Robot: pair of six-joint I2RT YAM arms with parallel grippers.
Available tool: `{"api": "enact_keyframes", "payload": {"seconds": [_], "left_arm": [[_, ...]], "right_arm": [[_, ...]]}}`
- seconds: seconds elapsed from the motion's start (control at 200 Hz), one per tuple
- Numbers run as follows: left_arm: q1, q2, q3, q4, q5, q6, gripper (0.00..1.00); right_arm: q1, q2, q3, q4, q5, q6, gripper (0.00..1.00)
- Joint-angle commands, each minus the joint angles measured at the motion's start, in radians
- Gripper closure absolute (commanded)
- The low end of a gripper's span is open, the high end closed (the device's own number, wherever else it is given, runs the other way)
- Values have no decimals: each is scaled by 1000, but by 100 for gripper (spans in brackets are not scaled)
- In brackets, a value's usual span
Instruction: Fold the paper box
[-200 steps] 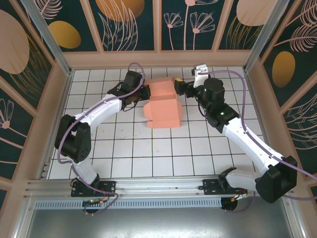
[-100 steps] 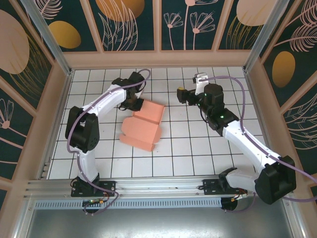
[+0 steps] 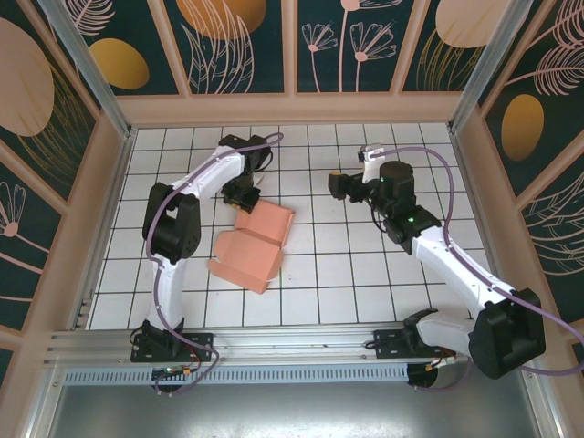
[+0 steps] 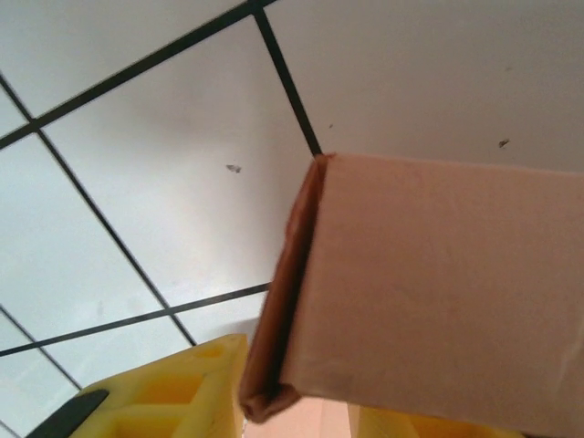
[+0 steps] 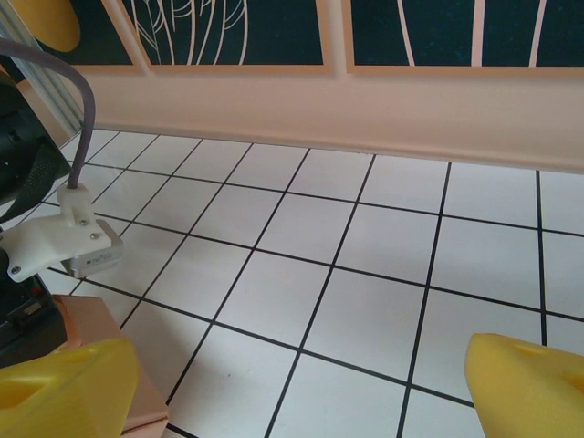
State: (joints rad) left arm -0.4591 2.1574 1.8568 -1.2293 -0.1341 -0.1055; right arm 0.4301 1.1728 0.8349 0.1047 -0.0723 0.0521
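**Left of centre on the tabletop: box dragged aside, right arm clear**

At the left, the left gripper (image 3: 244, 195) sits on the far edge of the paper box (image 3: 251, 242). In the left wrist view its yellow fingers (image 4: 182, 397) stand a little apart with the box's folded corner between them. One finger touches the card, but I cannot tell whether they still pinch it.

The salmon-pink box lies on the white tiled tabletop (image 3: 347, 274), left of the middle and turned askew, its near part sloping toward the left arm's base.

To the right, the right gripper (image 3: 336, 183) hangs well apart from the box, its fingers (image 5: 64, 388) spread wide and holding nothing.

A second ago both grippers met at the box, farther back and near the middle. Since then the box has come nearer and leftward with the left gripper, and the right gripper has let go.
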Motion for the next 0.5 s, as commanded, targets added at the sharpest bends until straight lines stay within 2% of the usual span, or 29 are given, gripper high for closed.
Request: {"api": "enact_keyframes", "payload": {"seconds": [0.0, 0.325, 0.495], "left_arm": [[2, 5, 44, -52, -33, -6, 65], [2, -12, 24, 12, -52, -34, 62], [2, 5, 21, 57, -59, -47, 65]], "right_arm": [[-16, -20, -11, 41, -27, 9, 7], [-22, -5, -9, 41, -93, -1, 8], [-20, 27, 10, 33, -135, -3, 9]]}}
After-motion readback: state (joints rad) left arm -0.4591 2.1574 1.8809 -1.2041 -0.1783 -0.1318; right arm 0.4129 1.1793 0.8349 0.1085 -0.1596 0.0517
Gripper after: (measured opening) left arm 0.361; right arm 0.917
